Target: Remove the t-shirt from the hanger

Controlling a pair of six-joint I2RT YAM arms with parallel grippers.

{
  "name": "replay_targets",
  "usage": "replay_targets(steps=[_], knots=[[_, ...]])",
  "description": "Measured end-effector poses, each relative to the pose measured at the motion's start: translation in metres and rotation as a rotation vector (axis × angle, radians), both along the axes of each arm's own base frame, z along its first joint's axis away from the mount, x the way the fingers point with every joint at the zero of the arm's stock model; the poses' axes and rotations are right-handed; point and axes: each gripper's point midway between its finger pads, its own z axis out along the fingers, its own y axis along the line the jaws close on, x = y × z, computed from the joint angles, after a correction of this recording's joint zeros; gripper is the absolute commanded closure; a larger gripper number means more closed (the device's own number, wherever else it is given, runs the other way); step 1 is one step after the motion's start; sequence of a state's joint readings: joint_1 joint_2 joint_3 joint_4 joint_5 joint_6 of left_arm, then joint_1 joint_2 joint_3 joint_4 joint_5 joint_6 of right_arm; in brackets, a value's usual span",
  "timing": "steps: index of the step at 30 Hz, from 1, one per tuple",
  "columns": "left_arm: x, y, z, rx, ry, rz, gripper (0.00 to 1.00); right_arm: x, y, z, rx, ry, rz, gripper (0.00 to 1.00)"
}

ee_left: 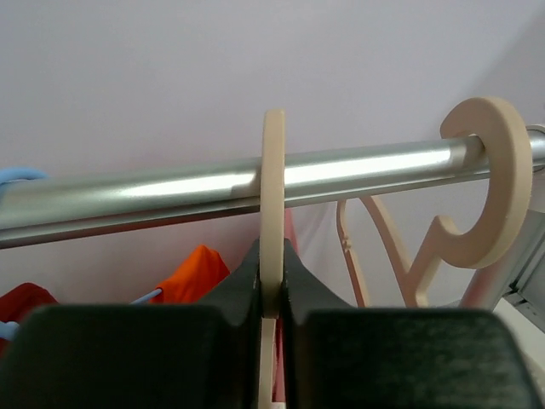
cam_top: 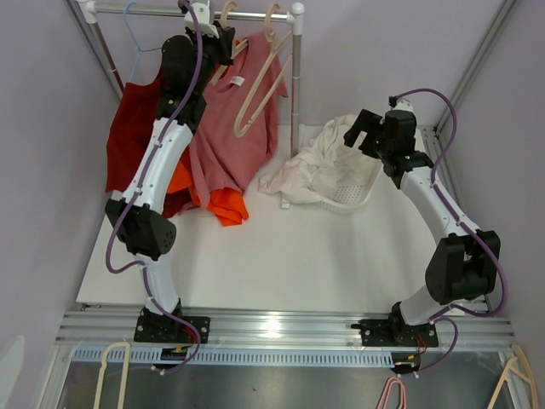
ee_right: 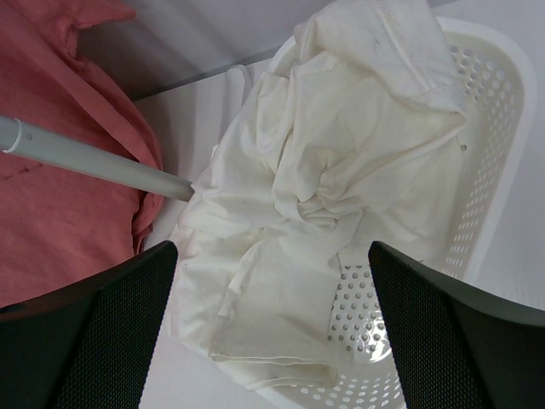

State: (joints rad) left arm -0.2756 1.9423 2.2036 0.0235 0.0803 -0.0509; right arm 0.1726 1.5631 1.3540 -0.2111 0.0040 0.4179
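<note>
One pink t-shirt (cam_top: 234,141), far left of the desk (cam_top: 298,256), hanging from the steel rail (ee_left: 128,200) on what appears to be the cream hanger (ee_left: 272,196) now gripped at its hook. An orange garment (cam_top: 226,206) lies beneath it and a red one (cam_top: 128,128) hangs to its left.

Step in hand, as judged: securing the hanger so it can come off the rail.
- Keep the pinch square on the flat of the hook.
- Lift straight up until the hook clears the rail.
- Draw it near, minding the empty hanger (ee_left: 490,187) just to the right.

Left hand (ee_left: 272,273): narrow, fingers (ee_left: 238,285) pressed on both faces of the hook, holding it.

Right hand (cam_top: 364,129): jaws wide, holding nothing, hovering above the white cloth (cam_top: 315,166) in the basket (cam_top: 368,194), far right.
</note>
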Motion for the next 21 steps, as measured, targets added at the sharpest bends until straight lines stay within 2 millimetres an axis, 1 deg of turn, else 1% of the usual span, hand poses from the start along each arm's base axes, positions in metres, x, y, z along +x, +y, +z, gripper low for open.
replay_targets(steps=[5,12,21], knots=[[0.002,-0.005,0.001,0.000,-0.005,-0.023,0.99,-0.001,0.002,0.000,0.003,0.001,0.011,0.01],[0.001,-0.007,0.001,0.001,0.005,-0.039,0.99,-0.001,0.003,0.000,0.008,0.001,0.021,0.01],[-0.008,-0.005,0.013,-0.001,0.001,-0.039,0.99,-0.002,0.005,0.000,0.014,0.003,0.033,0.00]])
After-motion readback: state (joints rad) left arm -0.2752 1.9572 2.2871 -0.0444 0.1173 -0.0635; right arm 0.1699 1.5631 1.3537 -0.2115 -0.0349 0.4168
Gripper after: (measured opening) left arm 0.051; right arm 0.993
